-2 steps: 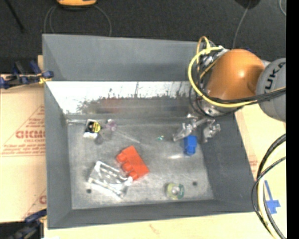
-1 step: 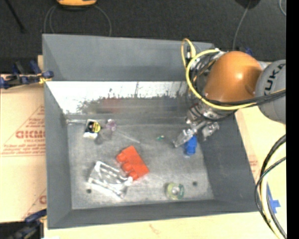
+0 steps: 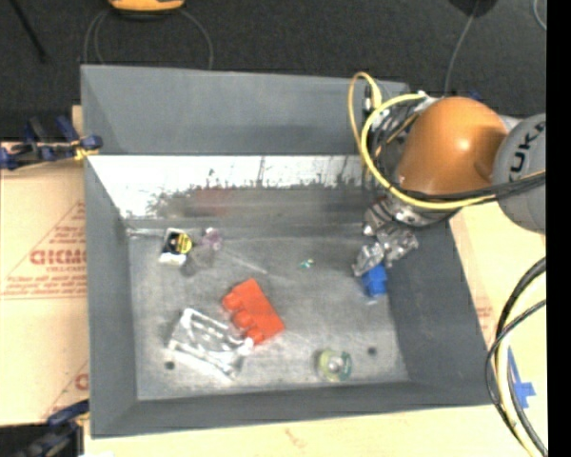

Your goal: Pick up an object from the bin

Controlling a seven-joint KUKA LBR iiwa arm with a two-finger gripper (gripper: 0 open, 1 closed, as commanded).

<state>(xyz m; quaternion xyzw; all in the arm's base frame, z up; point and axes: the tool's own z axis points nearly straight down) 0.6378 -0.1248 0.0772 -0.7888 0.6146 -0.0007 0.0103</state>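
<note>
Gripper (image 3: pixel 379 258) is low at the right side of the bin (image 3: pixel 219 112), its tip touching a small blue piece (image 3: pixel 373 284) on the floor there. Clamped on it or loose? Cannot tell from this angle. The red block (image 3: pixel 252 312) sits well apart, mid-floor.

A robotics lab: a cabled robot arm (image 3: pixel 454 150) hangs over a grey metal bin (image 3: pixel 219 112).

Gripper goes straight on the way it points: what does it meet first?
Probably the small blue thing just beneath the gripper, on the right of the bin floor. Depth is unclear; they may already touch.
</note>
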